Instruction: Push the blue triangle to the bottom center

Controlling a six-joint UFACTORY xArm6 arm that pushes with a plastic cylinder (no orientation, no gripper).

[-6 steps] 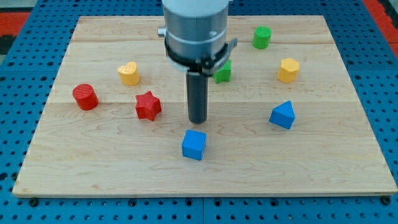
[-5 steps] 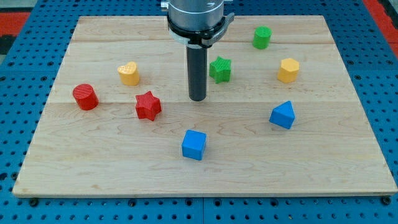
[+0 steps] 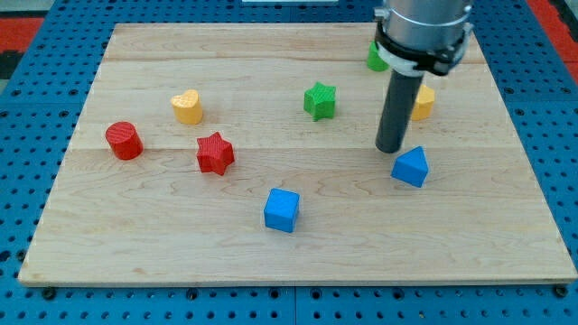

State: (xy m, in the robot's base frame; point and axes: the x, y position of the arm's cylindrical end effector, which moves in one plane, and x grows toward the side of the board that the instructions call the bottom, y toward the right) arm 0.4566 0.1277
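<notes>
The blue triangle (image 3: 411, 167) lies on the wooden board (image 3: 163, 253) at the view's right, a little below the middle height. My tip (image 3: 390, 149) stands just up and to the left of it, very close; I cannot tell if it touches. The dark rod rises from there toward the view's top, and the arm's body hides part of the green cylinder (image 3: 375, 59) and part of the yellow hexagon (image 3: 422, 102).
A blue cube (image 3: 282, 209) sits near the bottom centre. A green star (image 3: 320, 99) is left of the rod. A red star (image 3: 215, 153), a red cylinder (image 3: 124, 141) and a yellow heart (image 3: 187, 106) are on the left half.
My tip has moved away from the blue cube, then right to beside the blue triangle. No block has moved.
</notes>
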